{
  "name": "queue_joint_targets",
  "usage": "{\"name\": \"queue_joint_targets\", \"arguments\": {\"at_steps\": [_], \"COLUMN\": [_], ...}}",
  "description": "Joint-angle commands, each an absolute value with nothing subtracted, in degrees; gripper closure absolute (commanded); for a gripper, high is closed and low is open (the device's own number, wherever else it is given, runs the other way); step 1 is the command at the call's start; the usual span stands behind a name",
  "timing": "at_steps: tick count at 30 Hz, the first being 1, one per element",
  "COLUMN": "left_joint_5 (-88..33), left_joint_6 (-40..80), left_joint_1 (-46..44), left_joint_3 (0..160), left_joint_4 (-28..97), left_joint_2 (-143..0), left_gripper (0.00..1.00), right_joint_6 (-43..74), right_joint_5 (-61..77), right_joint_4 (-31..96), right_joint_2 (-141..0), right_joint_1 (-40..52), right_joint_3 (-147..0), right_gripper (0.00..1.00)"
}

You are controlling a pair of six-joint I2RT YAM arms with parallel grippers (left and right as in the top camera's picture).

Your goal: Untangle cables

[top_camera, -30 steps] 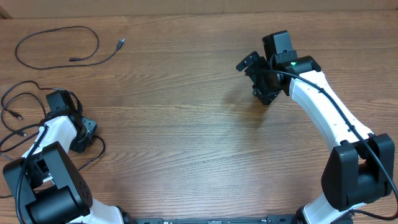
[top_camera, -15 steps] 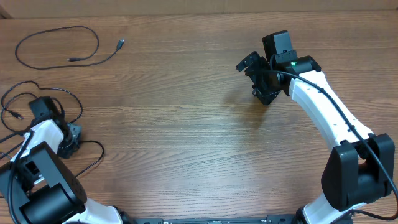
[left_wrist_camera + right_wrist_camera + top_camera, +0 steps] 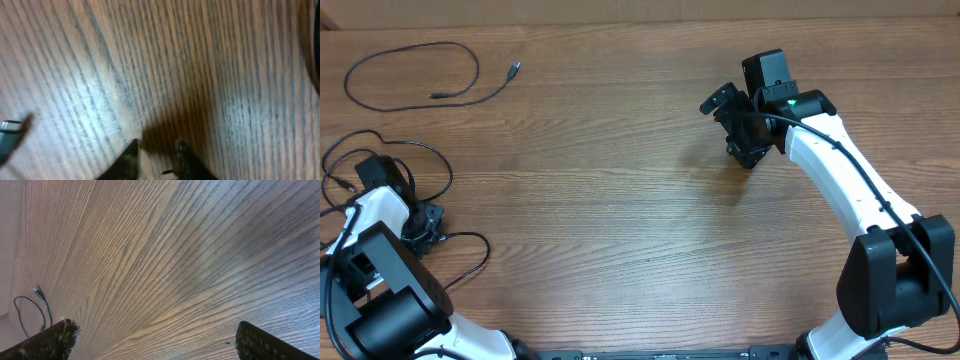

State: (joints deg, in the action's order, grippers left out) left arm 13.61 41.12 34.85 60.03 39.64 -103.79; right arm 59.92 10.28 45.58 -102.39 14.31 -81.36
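Note:
One black cable point(image 3: 410, 72) lies as a loose loop at the table's far left, its plug tip point(image 3: 514, 69) pointing right. More cables point(image 3: 348, 152) curl at the left edge around my left arm, and one strand point(image 3: 475, 250) runs off to the right. My left gripper point(image 3: 423, 225) hovers low among them. In the left wrist view its fingertips point(image 3: 131, 152) stand a little apart with bare wood between them, and a silvery plug point(image 3: 7, 127) shows at the left edge. My right gripper point(image 3: 160, 341) is wide open over bare wood, far from the cables point(image 3: 30, 312).
The brown wooden table point(image 3: 620, 220) stretches between the two arms. My right arm point(image 3: 840, 180) reaches in from the lower right, with its gripper point(image 3: 730, 128) above the table's right half. The left arm's base point(image 3: 390, 320) sits at the near left corner.
My left gripper has moved left, toward the table's edge, and its jaws stand narrower than before. The cable strand beside it has shifted along. The right arm has not moved.

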Motion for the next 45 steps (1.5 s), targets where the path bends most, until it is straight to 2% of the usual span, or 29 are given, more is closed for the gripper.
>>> {"name": "queue_joint_targets", "arguments": {"at_steps": [1, 2, 3, 6, 11, 19, 25, 29, 34, 40, 45], "left_joint_5": [15.2, 15.2, 15.2, 15.7, 15.0, 15.7, 16.1, 20.5, 20.3, 19.5, 19.5], "left_joint_6": [40.3, 40.3, 40.3, 41.6, 42.5, 42.2, 39.9, 31.5, 17.6, 15.2, 15.0], "left_joint_1": [36.0, 36.4, 36.7, 37.9, 42.0, 49.1, 52.5, 52.9, 52.9, 52.9, 52.9], "left_joint_3": [65.3, 66.6, 67.0, 67.8, 68.0, 68.0, 68.0, 68.0, 68.0, 68.0, 68.0], "left_joint_4": [42.0, 42.9, 42.9, 42.5, 37.3, 33.3, 31.1, 26.5, 22.6, 22.4, 21.9], "left_joint_2": [-104.4, -104.4, -104.4, -104.4, -104.4, -104.5, -104.7, -105.1, -107.1, -111.6, -113.5], "left_gripper": [0.55, 0.40, 0.33, 0.30, 0.12, 0.09, 0.21, 0.21, 0.24, 0.31, 0.60], "right_joint_6": [59.5, 59.5, 59.5, 59.5, 59.5, 59.5, 59.5, 59.5, 59.5, 59.5, 59.5], "right_joint_5": [10.3, 10.3, 10.3, 10.3, 10.3, 10.3, 10.3, 10.3, 10.3, 10.3, 10.3], "right_joint_4": [45.4, 45.4, 45.4, 45.4, 45.1, 44.6, 44.2, 44.1, 44.1, 44.1, 44.3], "right_joint_2": [-101.8, -101.8, -101.8, -101.8, -101.8, -101.8, -101.8, -101.8, -101.8, -101.8, -101.8], "right_joint_1": [14.6, 14.6, 14.6, 14.6, 14.6, 14.6, 14.6, 14.6, 14.6, 14.6, 14.6], "right_joint_3": [-82.1, -82.1, -82.1, -82.1, -82.1, -82.1, -82.1, -82.1, -82.1, -82.1, -82.1], "right_gripper": [0.00, 0.00, 0.00, 0.00, 0.00, 0.00, 0.00, 0.00, 0.00, 0.00, 0.00]}}
